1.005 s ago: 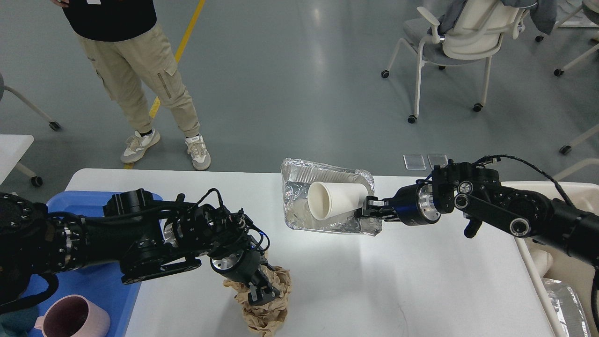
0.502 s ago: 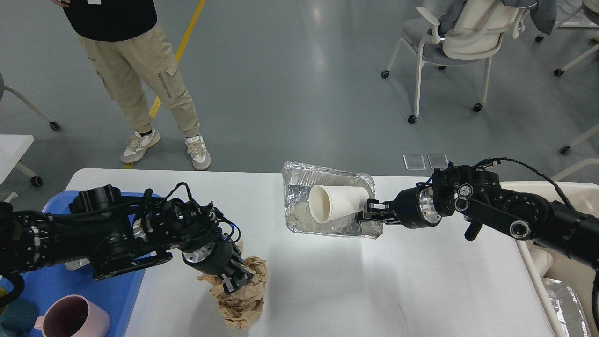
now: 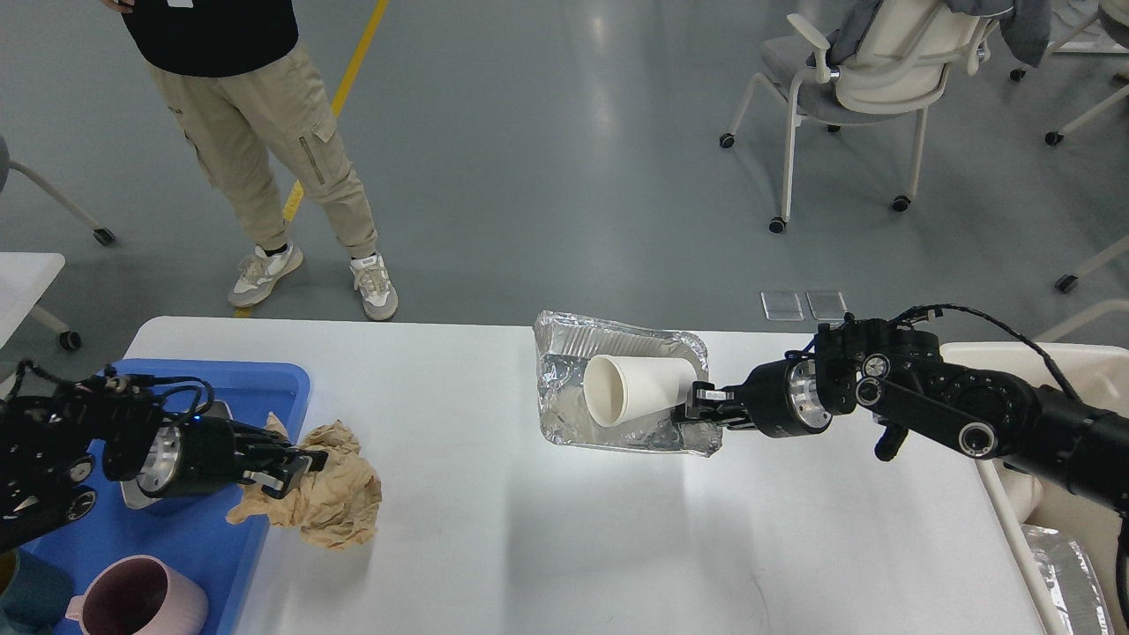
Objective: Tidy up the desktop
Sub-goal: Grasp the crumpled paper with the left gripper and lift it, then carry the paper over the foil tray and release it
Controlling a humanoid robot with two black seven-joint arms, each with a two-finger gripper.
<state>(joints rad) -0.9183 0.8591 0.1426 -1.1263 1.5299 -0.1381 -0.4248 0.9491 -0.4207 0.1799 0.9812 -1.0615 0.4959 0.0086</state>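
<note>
Left fingers (image 3: 287,467): pinched on the crumpled brown paper (image 3: 328,496), at the blue tray (image 3: 265,381) rim
Right fingers (image 3: 692,407): clamped on the foil tray (image 3: 564,414) near corner
Paper cup (image 3: 637,399): on its side in the foil tray
Counter (image 3: 547,547): white, beneath both trays, the foil one at its far edge
Pink mug (image 3: 141,600): in the blue tray

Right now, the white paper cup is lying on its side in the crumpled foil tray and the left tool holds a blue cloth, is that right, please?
Not quite. In the head view, the left tool holds a crumpled brown paper wad, not a blue cloth. The rest stands: the white paper cup lies on its side in the crumpled foil tray.
</note>
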